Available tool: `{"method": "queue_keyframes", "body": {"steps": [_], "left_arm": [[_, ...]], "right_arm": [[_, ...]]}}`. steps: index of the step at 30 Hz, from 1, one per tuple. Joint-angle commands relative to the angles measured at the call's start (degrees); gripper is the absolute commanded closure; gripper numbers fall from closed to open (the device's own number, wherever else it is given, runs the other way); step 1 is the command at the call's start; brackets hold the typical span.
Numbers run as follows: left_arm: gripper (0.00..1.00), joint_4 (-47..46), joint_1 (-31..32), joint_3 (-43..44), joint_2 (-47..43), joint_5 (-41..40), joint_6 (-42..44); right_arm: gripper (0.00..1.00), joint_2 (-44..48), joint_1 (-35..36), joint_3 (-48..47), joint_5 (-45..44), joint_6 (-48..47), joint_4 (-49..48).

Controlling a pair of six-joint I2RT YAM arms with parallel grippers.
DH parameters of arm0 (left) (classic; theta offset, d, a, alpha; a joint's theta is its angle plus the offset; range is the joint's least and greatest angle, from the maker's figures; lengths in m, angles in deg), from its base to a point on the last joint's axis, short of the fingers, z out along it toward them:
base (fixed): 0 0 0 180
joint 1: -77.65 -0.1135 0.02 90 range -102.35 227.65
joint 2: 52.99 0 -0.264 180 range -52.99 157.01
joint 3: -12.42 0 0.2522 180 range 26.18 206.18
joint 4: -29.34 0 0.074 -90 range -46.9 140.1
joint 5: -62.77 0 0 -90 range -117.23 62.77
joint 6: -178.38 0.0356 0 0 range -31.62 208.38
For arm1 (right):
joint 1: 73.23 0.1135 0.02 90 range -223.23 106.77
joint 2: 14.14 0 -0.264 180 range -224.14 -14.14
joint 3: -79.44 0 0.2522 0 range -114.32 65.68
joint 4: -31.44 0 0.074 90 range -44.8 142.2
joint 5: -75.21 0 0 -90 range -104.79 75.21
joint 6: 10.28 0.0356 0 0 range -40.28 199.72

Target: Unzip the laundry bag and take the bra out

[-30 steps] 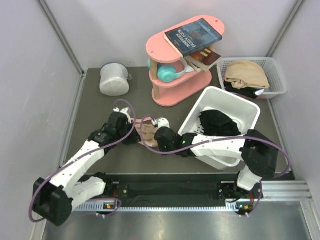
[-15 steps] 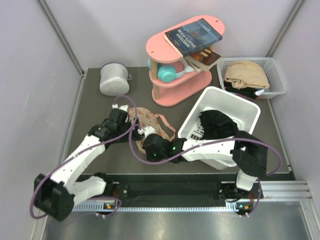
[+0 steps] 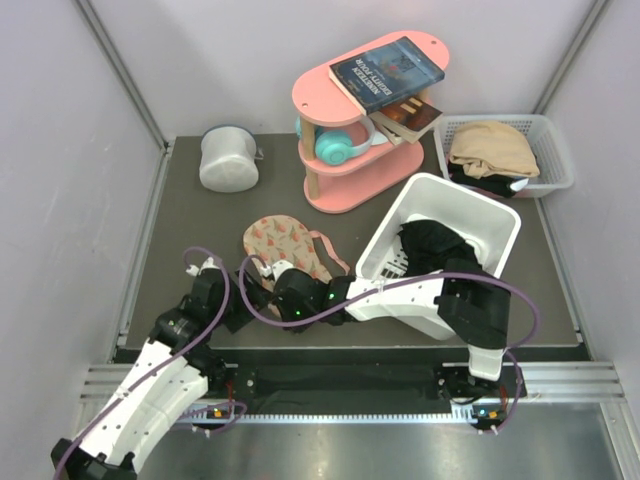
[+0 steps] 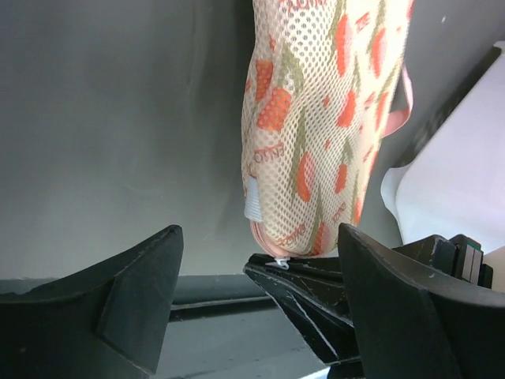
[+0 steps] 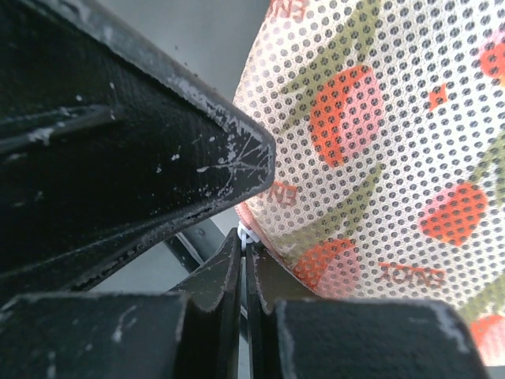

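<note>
Mesh laundry bag (image 3: 283, 243) flat on dark counter (image 3: 200, 220), right gripper (image 5: 242, 238) pinched on zipper pull (image 4: 279, 261) at bag's near end, left gripper (image 4: 258, 237) spread wide, empty, facing that end

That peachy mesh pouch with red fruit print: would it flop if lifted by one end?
Likely floppy: the peach mesh laundry bag is thin perforated fabric. Probably light, though its bulge suggests something soft inside. Pushed, it would likely slide or bunch, not roll.
</note>
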Motion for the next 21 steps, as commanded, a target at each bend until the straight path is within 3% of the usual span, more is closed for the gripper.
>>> {"method": "queue_keyframes", "body": {"steps": [1, 10, 13, 15, 17, 18, 21], "left_arm": [[0.19, -5.44, 0.56, -0.93, 0.52, 3.41, -4.57], [0.34, -14.30, 0.47, -3.13, 8.77, 5.78, -4.13], [0.47, -15.45, 0.47, -3.39, 10.53, 6.22, -4.22], [0.66, -16.25, 0.47, -3.48, 10.89, 5.95, -4.13], [0.78, -15.99, 0.47, -3.39, 11.07, 4.90, -3.95], [0.91, -15.72, 0.47, -3.39, 10.98, 4.46, -3.95], [1.00, -13.88, 0.47, -3.13, 10.72, 2.27, -3.69]], "right_arm": [[1.00, -0.26, 0.42, -4.80, 2.31, -1.32, -3.88], [1.00, 1.49, 0.42, -3.66, 2.31, -1.67, -4.32], [1.00, 2.55, 0.42, -2.60, 2.14, -1.58, -5.02], [1.00, 2.90, 0.33, -2.34, 1.79, -1.50, -4.93], [1.00, 2.99, 0.33, -2.25, 1.26, -1.23, -4.23], [1.00, 3.25, 0.24, -2.16, 1.34, -0.97, -3.97], [1.00, 3.51, -0.46, -1.46, -0.76, 0.17, -3.09]]}}
